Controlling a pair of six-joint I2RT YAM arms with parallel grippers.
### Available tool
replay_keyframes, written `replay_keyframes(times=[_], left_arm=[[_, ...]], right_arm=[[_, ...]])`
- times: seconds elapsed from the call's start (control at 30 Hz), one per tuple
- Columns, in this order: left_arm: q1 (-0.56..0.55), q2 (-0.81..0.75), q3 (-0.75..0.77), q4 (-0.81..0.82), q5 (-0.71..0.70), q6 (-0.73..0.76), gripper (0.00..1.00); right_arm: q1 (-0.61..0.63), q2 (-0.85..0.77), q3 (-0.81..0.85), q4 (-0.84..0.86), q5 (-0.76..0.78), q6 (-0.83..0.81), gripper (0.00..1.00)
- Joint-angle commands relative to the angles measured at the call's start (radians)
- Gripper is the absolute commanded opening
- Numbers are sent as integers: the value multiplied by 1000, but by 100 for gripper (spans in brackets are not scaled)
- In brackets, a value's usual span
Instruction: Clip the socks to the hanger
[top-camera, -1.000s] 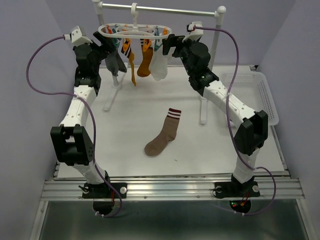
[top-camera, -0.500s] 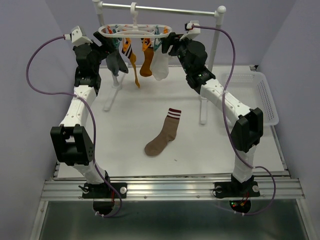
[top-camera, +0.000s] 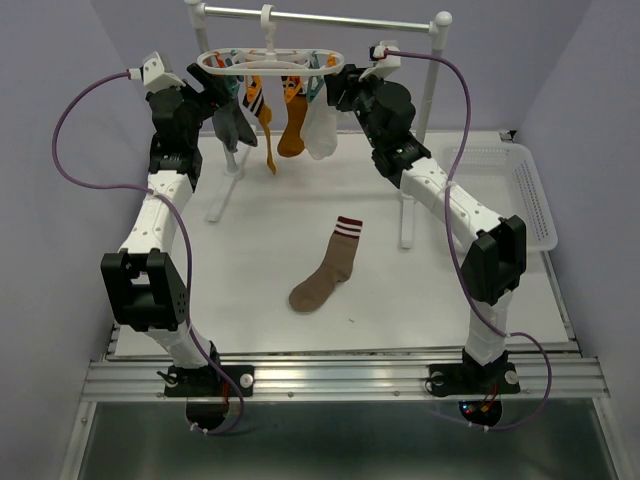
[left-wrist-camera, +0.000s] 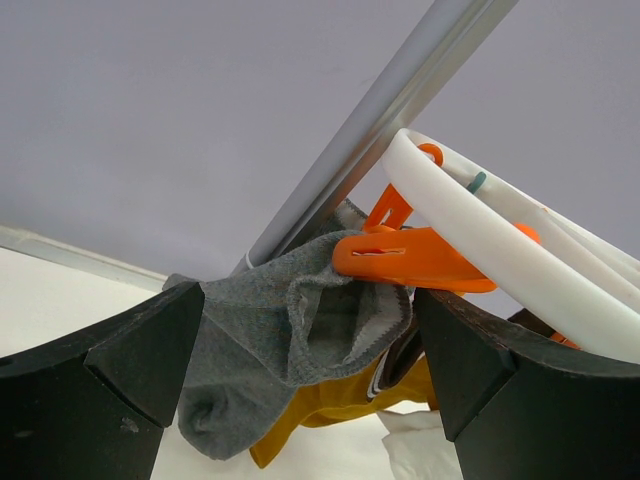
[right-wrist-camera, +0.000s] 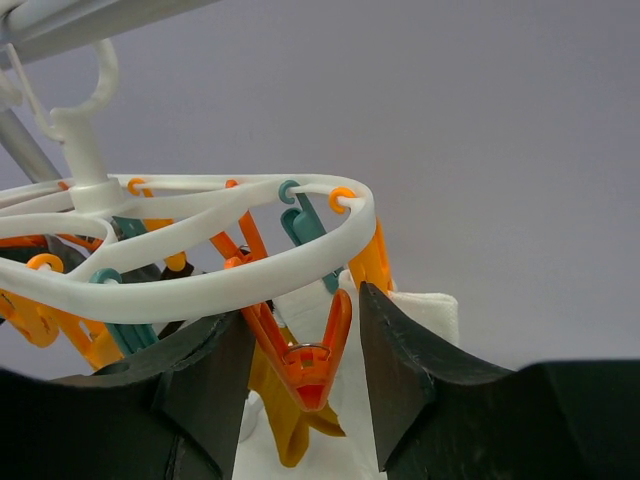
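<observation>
orange clip (right-wrist-camera: 303, 372) inside right hand (right-wrist-camera: 303, 335), hanger (right-wrist-camera: 200, 275) (white) above

Left arm (top-camera: 160, 200) and right arm (top-camera: 440, 195) reach high; left jaws wide, right jaws half-spread.

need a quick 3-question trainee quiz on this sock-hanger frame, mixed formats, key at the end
1. True or false: every sock hangs on the hanger.
2. The sock between the left end effector's fingers is: A white, B grey, C brown.
3. Fill in: the clip between the right end effector's fingers is ___.
Key: 1 false, the brown sock lies on the table. 2 B, the grey sock. 3 orange.
</observation>
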Motion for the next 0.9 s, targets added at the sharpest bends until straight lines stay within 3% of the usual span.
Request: replay_keyframes(times=[0.0, 0.4, 0.53, 0.67, 0.87], left_arm=[[3, -23, 53, 37, 2, 15, 99], [3, -18, 65, 26, 4, 17, 99], [3, -18, 67, 23, 4, 17, 99], [3, -24, 67, 14, 4, 20, 99], [3, -70, 58, -56, 220, 127, 99]], right_arm=[[-8, -28, 33, 81, 6, -5, 50], [-8, -34, 44, 69, -8, -8, 21], [-8, -34, 47, 63, -28, 4, 1], [-8, -34, 51, 60, -23, 10, 1], [-8, -39, 54, 49, -11, 9, 1]])
